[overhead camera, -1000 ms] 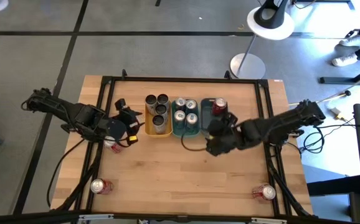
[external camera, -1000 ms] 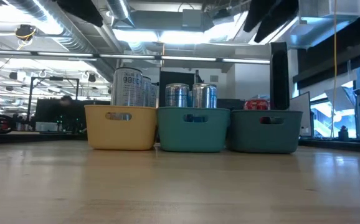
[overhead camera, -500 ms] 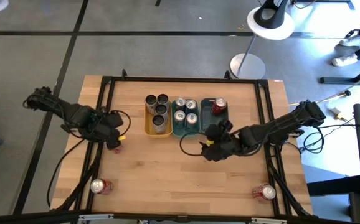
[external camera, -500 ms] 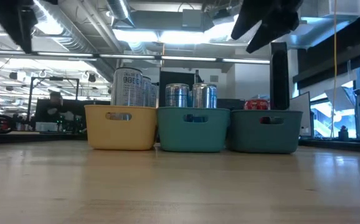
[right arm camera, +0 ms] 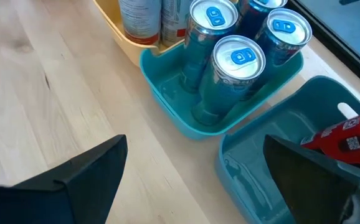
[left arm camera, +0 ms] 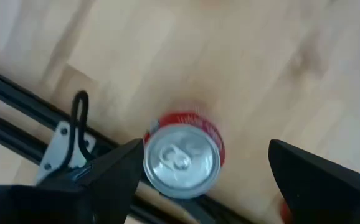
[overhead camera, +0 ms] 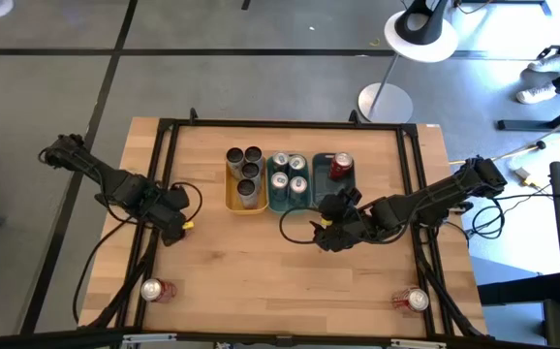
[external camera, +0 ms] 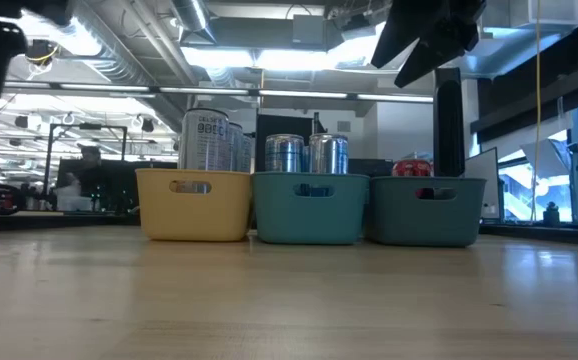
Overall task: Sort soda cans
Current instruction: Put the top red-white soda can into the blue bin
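Note:
A red soda can [left arm camera: 183, 155] stands upright at the table's left side beside the black frame rail. My left gripper [left arm camera: 206, 149] hangs open above it, pointing down, with a finger on either side and clear of it; in the high view the gripper [overhead camera: 175, 223] hides this can. My right gripper [overhead camera: 326, 235] hovers open near the trays, holding nothing. The yellow tray [overhead camera: 246, 202] holds dark grey cans, the teal tray [right arm camera: 167, 99] silver-teal cans [right arm camera: 236, 59], and the dark tray [right arm camera: 261, 168] one red can [overhead camera: 341, 165].
Two more red cans stand near the front edge, one at the left [overhead camera: 154, 289] and one at the right [overhead camera: 413, 300]. Black frame rails [overhead camera: 154, 174] run along the table's sides. Bare wood lies between the trays and the front edge.
My left gripper has swung away from the yellow tray toward the table's left edge, sunk, and tipped to point down over the red can, which it now covers in the high view. My right gripper has drawn back a little from the trays toward the near edge and sunk.

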Action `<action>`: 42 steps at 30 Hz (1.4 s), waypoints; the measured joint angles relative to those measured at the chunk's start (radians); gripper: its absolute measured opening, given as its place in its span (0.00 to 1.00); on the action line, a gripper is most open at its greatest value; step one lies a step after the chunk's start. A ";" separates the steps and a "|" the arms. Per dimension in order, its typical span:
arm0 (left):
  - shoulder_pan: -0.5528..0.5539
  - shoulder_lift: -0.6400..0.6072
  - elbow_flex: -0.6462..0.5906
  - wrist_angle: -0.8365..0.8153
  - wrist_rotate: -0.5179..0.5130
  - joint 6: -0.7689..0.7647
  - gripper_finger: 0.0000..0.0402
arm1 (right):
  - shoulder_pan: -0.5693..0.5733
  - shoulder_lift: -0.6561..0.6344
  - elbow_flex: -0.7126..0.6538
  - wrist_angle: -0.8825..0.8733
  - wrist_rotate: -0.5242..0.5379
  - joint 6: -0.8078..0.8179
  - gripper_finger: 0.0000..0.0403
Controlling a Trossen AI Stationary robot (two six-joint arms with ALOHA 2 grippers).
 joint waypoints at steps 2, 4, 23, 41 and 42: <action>-0.003 0.000 -0.021 0.001 0.014 -0.008 0.83 | 0.000 0.000 0.000 0.000 0.004 0.000 0.93; -0.002 0.000 -0.046 0.001 0.024 -0.011 0.83 | 0.000 0.000 0.000 0.000 0.013 0.000 0.93; 0.003 0.008 -0.190 0.067 0.120 0.107 0.83 | 0.000 0.000 0.000 0.020 0.030 -0.012 0.93; 0.095 0.010 -0.189 0.074 0.162 0.288 0.74 | 0.000 0.000 0.000 0.025 0.028 -0.025 0.93; 0.102 0.011 -0.189 0.076 0.162 0.289 0.74 | 0.000 0.000 0.000 0.025 0.028 -0.025 0.93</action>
